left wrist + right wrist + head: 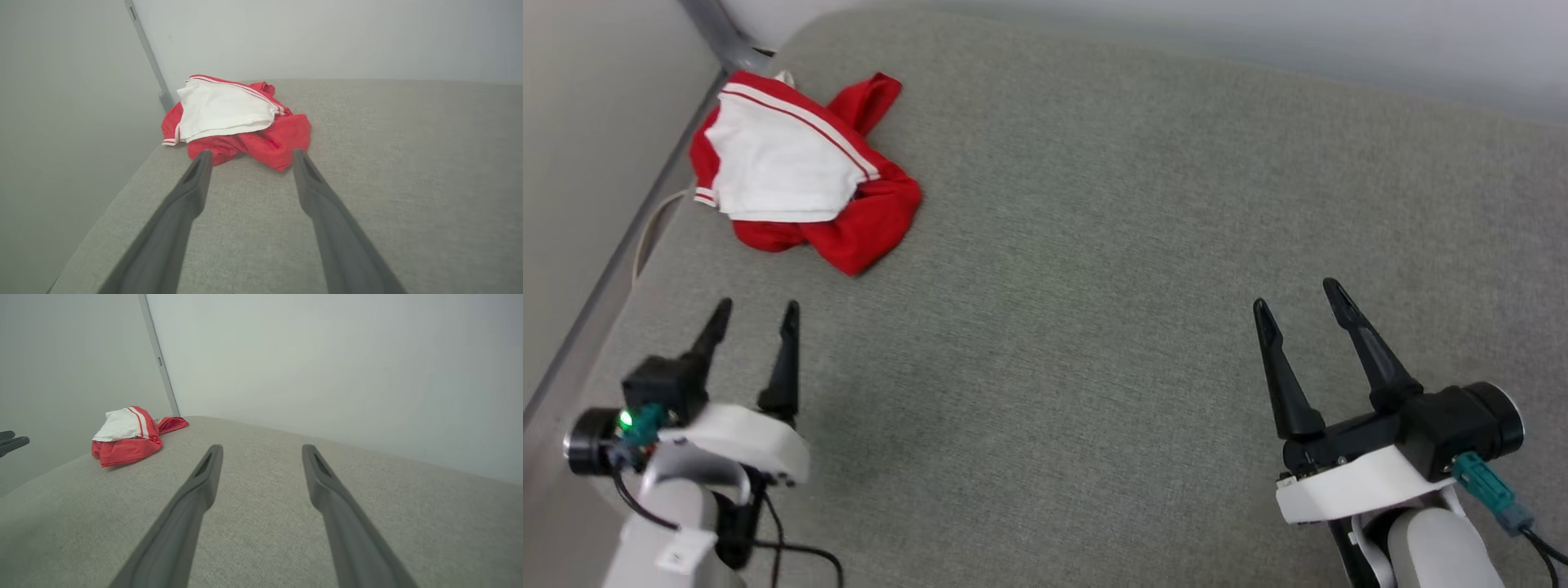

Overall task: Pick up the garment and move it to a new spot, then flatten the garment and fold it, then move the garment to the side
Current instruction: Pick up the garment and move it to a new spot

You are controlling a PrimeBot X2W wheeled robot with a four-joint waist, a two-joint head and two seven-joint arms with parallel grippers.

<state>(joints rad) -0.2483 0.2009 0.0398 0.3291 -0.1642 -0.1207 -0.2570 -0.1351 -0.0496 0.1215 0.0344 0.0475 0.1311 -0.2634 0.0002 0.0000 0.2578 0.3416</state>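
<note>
Garment: the red-and-white garment (800,175) lies crumpled in the upper left of the head view, near the rounded far corner of the grey fabric surface (1094,245). A white sleeve panel with striped trim lies on top, with red cloth bunched beneath and around it.
Left end effector: the left end effector (756,306) sits at the lower left of the head view with its two dark fingers spread apart and nothing between them. It stands short of the garment, not touching it.
Left arm pose: the pale forearm rises from the bottom edge and the fingers point up the frame. In the left wrist view the tips of the end effector (251,153) frame the garment's (237,122) near red edge.
Right end effector: the right end effector (1295,294) sits at the lower right, fingers parted and empty, well apart from the garment.
Right arm pose: the fingers point up the frame, tilted slightly left. In the right wrist view the end effector (262,447) is over bare fabric, with the garment (126,437) at middle left.
</note>
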